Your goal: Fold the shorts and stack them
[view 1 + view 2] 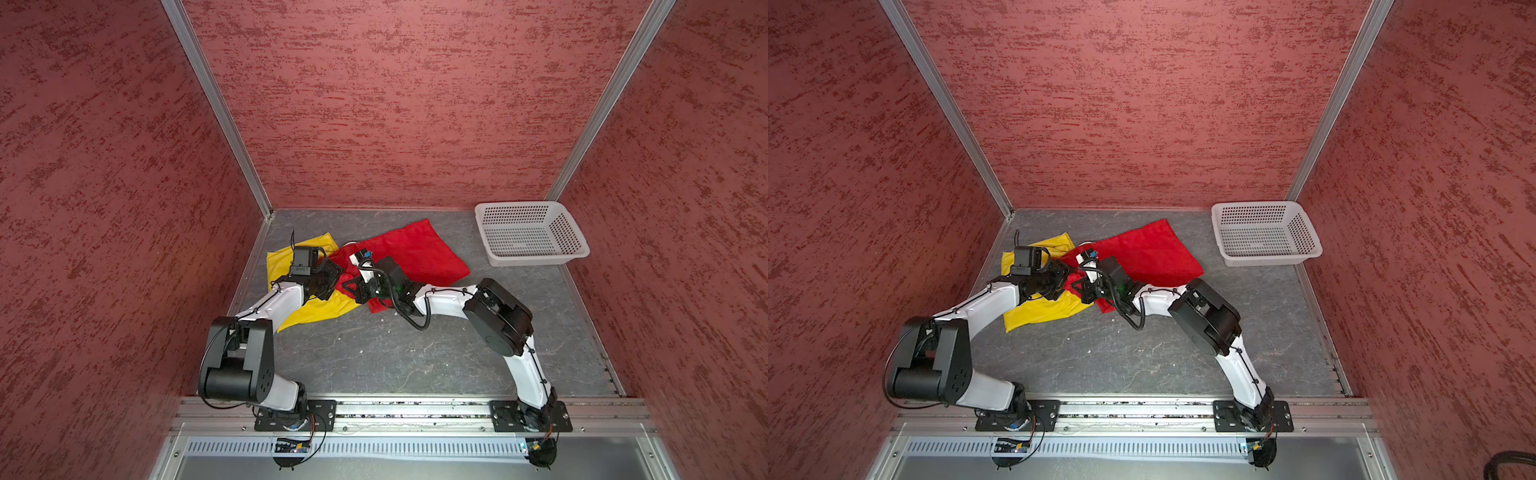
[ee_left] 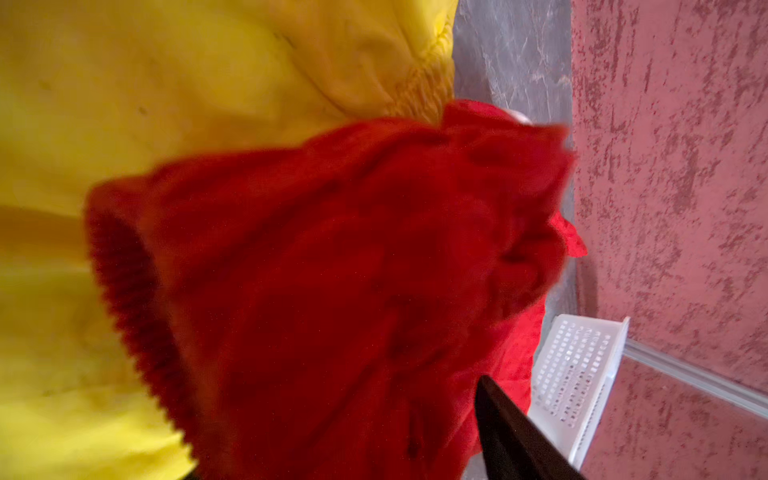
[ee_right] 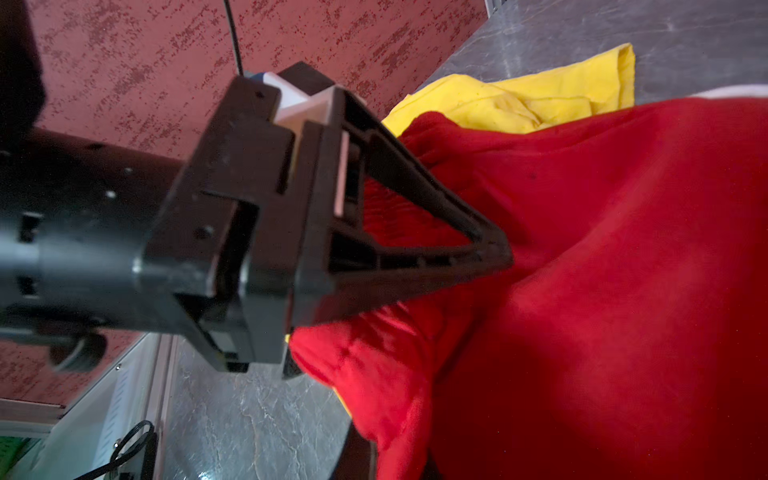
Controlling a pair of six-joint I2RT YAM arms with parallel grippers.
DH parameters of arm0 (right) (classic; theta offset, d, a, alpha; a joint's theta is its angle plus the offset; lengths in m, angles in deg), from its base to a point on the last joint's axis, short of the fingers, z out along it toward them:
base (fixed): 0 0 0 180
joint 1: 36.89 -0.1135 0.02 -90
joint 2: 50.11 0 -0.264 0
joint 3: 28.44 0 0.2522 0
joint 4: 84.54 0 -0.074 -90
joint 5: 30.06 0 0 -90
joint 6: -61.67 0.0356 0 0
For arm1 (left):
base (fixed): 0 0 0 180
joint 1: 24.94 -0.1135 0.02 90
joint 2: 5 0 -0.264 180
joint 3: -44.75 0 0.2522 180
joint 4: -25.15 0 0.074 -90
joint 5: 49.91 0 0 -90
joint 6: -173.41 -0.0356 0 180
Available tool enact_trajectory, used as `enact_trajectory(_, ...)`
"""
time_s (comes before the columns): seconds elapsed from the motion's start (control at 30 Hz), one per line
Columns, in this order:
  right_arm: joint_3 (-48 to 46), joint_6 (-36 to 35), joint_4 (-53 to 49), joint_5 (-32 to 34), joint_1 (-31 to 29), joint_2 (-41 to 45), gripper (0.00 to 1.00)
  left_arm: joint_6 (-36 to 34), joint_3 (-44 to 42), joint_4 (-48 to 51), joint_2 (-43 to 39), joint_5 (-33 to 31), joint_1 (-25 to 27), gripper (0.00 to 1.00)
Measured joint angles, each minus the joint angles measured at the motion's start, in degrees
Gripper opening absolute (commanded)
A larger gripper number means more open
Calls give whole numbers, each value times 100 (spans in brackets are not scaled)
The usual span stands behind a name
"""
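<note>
The red shorts (image 1: 415, 249) (image 1: 1150, 249) lie at the middle back of the grey floor. Their waistband end is bunched up over the yellow shorts (image 1: 316, 311) (image 1: 1038, 311), which are spread to the left. Both grippers meet at that bunch. My right gripper (image 1: 348, 286) (image 1: 1077, 286) is shut on the red shorts (image 3: 602, 249), and only part of one dark finger (image 3: 357, 457) shows under the cloth. My left gripper (image 1: 337, 279) (image 1: 1068, 273) (image 3: 500, 255) stands open around the red waistband (image 2: 332, 270). One finger (image 2: 519, 436) shows off to the side, and cloth hides the other.
A white perforated basket (image 1: 536, 261) (image 1: 1266, 259) (image 2: 577, 374) stands at the back right corner, beside the red shorts' far leg. Red textured walls close in the left, back and right. The arms' bases sit on a metal rail (image 1: 415, 409) at the front.
</note>
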Motion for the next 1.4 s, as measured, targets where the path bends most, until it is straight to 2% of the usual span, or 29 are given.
enact_trajectory(0.1,-61,153,125,-74,-7,7,22,-2,31,-146,85,149,-70,14)
enact_trajectory(0.13,-90,210,151,-96,-4,15,33,-13,76,-162,120,173,-90,3)
enact_trajectory(0.17,-136,221,184,-118,-4,39,43,-70,149,-151,160,192,-109,0)
enact_trajectory(0.23,-280,306,219,-149,-7,138,53,-234,402,15,245,236,-142,0)
enact_trajectory(0.37,-839,400,334,-205,79,638,59,-710,1075,514,389,372,-192,0)
enact_trajectory(0.5,-1462,538,376,-260,435,1399,52,-1196,1554,931,402,560,-295,0)
enact_trajectory(0.63,-1827,529,138,90,887,1904,22,-1661,2028,1467,553,645,-387,1)
enact_trajectory(0.73,-1996,463,-179,437,1023,2002,10,-1915,2208,1718,645,643,-396,3)
enact_trajectory(0.9,-2094,490,-645,623,898,1744,8,-2201,2264,2063,645,667,-391,4)
enact_trajectory(1.07,-1871,542,-1023,686,549,1047,6,-2402,2605,2417,662,664,-374,7)
enact_trajectory(1.2,-1620,656,-1108,656,192,640,4,-2573,3182,2817,741,595,-275,8)
enact_trajectory(1.4,-1440,868,-1108,562,-269,492,2,-2916,4205,3394,1121,354,76,8)
